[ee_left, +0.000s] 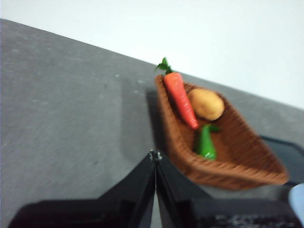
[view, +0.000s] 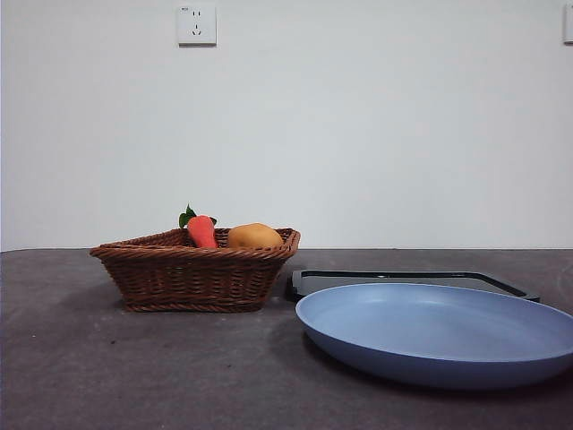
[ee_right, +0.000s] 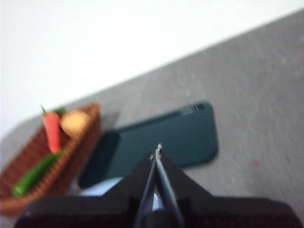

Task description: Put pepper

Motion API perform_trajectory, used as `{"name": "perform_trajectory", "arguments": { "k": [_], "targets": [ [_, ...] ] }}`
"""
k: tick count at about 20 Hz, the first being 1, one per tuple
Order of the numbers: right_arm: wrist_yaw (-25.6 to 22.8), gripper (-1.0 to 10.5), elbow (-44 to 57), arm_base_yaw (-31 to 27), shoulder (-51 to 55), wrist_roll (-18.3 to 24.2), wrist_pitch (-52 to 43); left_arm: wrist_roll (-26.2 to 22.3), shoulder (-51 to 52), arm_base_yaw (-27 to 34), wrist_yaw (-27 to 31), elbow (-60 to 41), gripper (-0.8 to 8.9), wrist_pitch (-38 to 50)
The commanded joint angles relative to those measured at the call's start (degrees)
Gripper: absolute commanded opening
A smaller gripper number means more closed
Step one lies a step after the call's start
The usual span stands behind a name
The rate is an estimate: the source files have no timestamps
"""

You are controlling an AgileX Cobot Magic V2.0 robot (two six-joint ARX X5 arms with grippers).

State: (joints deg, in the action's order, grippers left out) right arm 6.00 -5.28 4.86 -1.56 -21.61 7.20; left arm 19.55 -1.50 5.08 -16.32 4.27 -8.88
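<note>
While both arms are waiting above the desk point(view: 134, 376), the left gripper point(ee_left: 155, 159) and right gripper point(ee_right: 158, 151) are showing jaws pressed together, holding nothing. Item: pepper point(ee_left: 205, 141), lying in the wicker basket point(view: 192, 269) just beside the carrot point(ee_left: 180, 97) and the orange-yellow fruit point(ee_left: 206, 104) (crowding likely). Risk: jaws are likely snagging a neighbour or the rim, missing the blue plate point(view: 439, 331).

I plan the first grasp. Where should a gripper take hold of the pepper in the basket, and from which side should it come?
Probably at mid-length, coming down from above. The pepper lies flat in the basket, beside the carrot and the round fruit, and the woven walls block a sideways approach. Close the jaws across its thin width. Both the left gripper and the right gripper are shut now, so open one first.
</note>
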Motion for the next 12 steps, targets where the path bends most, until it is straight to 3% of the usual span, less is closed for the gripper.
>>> {"name": "perform_trajectory", "arguments": {
  "k": [1,6,12],
  "targets": [
    [0.1,0.1,-4.5,0.2,-1.9,-1.7,-1.0,2.1,-1.6,0.2,-1.6,4.7,0.07,-0.4],
    [0.3,0.1,-13.3,0.2,-8.9,0.2,3.6,-0.6,-9.5,0.2,-5.5,13.6,0.07,-4.8],
    [7.2,0.1,-27.5,0.2,-19.7,9.8,17.5,-8.6,-20.6,0.2,-13.8,24.4,0.06,-13.4]
  ]
}}
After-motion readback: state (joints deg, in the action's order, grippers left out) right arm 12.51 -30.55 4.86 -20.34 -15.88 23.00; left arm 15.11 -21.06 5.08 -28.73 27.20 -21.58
